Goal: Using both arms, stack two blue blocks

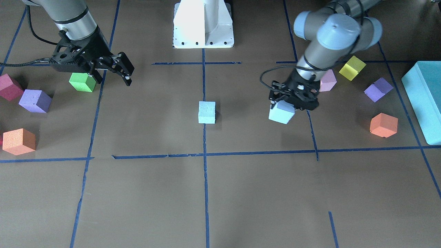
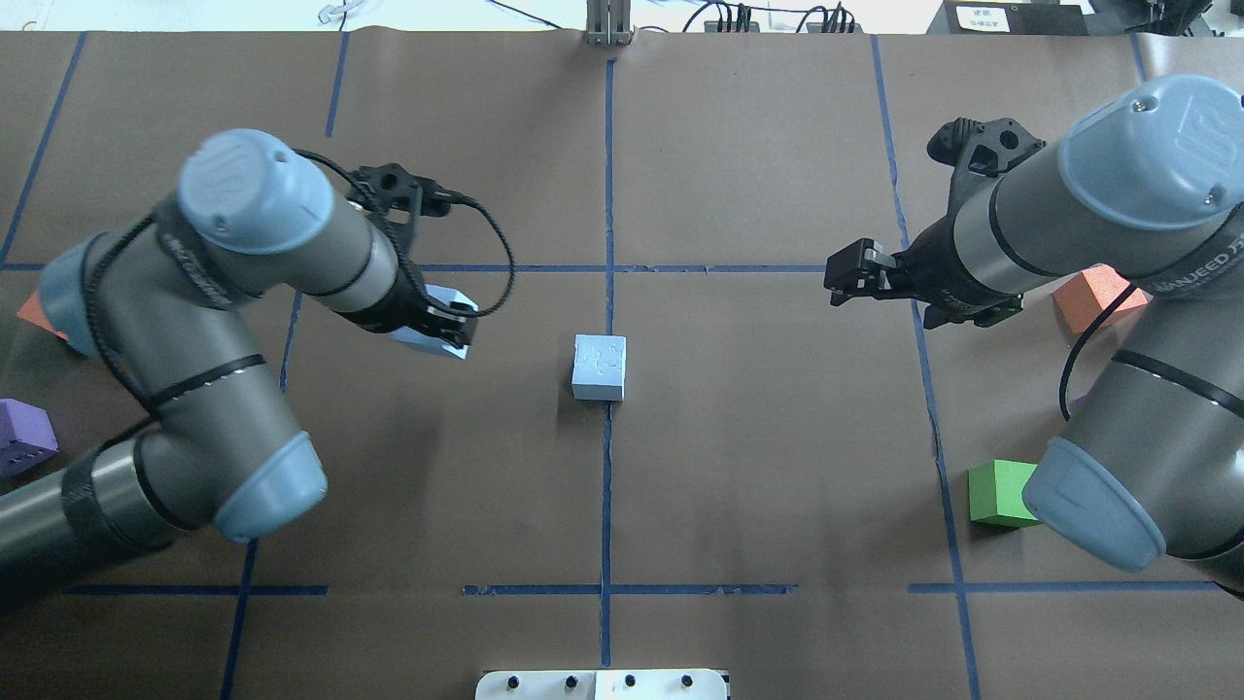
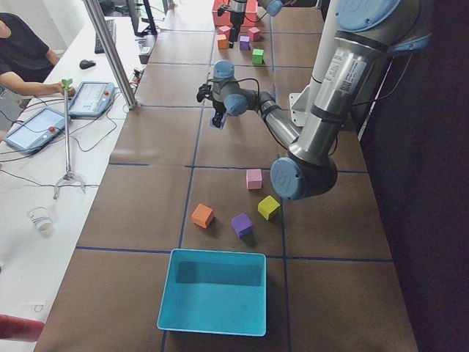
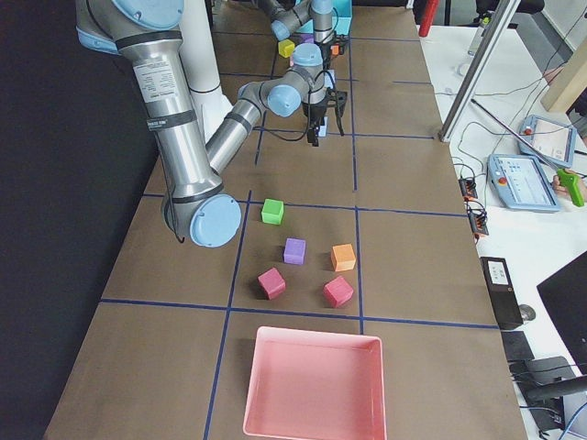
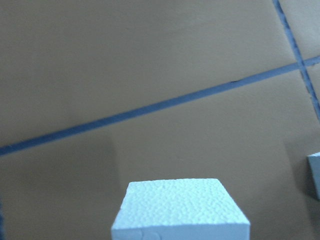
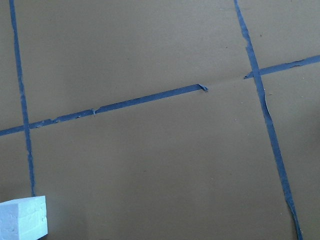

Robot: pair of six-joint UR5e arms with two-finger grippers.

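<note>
One pale blue block (image 1: 206, 112) sits alone at the table's centre, on the blue tape line; it also shows in the overhead view (image 2: 599, 367). My left gripper (image 1: 285, 104) is shut on the second pale blue block (image 1: 280, 115), left of centre in the overhead view (image 2: 428, 335), and seems to hold it well off the paper. That block fills the bottom of the left wrist view (image 5: 180, 212). My right gripper (image 1: 126, 70) is open and empty, off to the other side of the centre block (image 2: 836, 282).
A green cube (image 1: 82, 82) lies under the right arm. Purple (image 1: 35, 101), orange (image 1: 19, 141) and magenta cubes lie beyond it. Pink, yellow (image 1: 352, 68), purple and orange cubes and a teal box (image 1: 425, 100) flank the left arm. The white pedestal (image 1: 203, 24) stands behind.
</note>
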